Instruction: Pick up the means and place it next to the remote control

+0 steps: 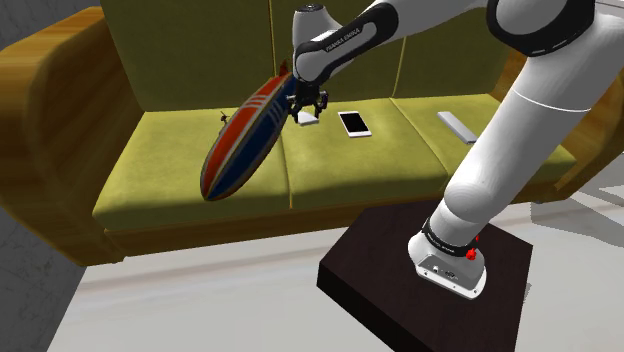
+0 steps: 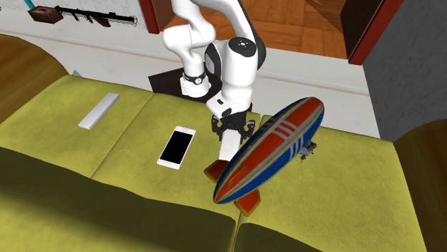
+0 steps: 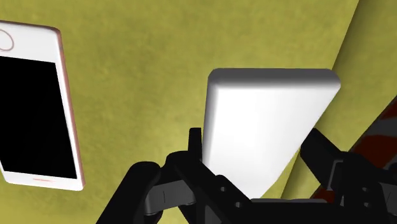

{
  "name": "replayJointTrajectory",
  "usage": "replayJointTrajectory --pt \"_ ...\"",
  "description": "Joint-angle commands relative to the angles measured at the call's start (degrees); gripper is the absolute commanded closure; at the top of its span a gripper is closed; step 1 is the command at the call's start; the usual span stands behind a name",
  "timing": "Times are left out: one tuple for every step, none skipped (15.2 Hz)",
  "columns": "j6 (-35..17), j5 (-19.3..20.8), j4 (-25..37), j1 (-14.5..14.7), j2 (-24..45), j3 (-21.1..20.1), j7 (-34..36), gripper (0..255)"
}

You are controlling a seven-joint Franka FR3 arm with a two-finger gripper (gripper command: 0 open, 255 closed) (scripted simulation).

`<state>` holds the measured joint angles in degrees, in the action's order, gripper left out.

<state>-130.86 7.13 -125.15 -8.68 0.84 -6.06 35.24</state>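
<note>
A toy airship [image 1: 243, 143], striped red, white and blue, lies tilted over the olive sofa seat [image 1: 330, 165]. My gripper [image 1: 308, 108] stands at its tail, shut on a white block. Both fingers [image 3: 194, 145] press against that block's sides. In the second exterior view the gripper [image 2: 231, 136] sits behind the airship [image 2: 271, 149], whose orange fins [image 2: 218, 172] are close to the cushion. The grey remote control [image 1: 457, 126] lies on the seat toward the shoulder view's right, well away from the airship. It is also on the far right cushion.
A white phone with a black screen [image 1: 354, 123] lies on the seat between the gripper and the remote, close beside the gripper [image 3: 35, 105]. The sofa has brown armrests [image 1: 45, 75] and a tall backrest. My dark stand [image 1: 420, 285] is in front of the sofa.
</note>
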Motion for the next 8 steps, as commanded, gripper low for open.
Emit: replayJointTrajectory --pt "1.3 -0.2 1.0 0.1 -0.6 -0.1 -0.1 255" --pt "2.1 -0.4 1.4 0.1 -1.0 -0.1 -0.3 255" --pt "2.8 -0.5 1.8 0.1 -1.3 -0.1 -0.4 255" --pt "3.5 -0.6 2.2 0.1 -1.6 -0.1 -0.5 255" --pt "3.0 -0.9 0.0 -0.3 -3.4 0.3 -1.5 255" --pt "2.6 -1.1 -2.1 -0.7 -5.2 0.8 -2.5 255" --pt "2.3 -1.3 -4.1 -1.1 -7.0 1.3 -3.5 255" --pt "2.0 -1.5 -6.1 -1.5 -8.8 1.8 -4.5 255"
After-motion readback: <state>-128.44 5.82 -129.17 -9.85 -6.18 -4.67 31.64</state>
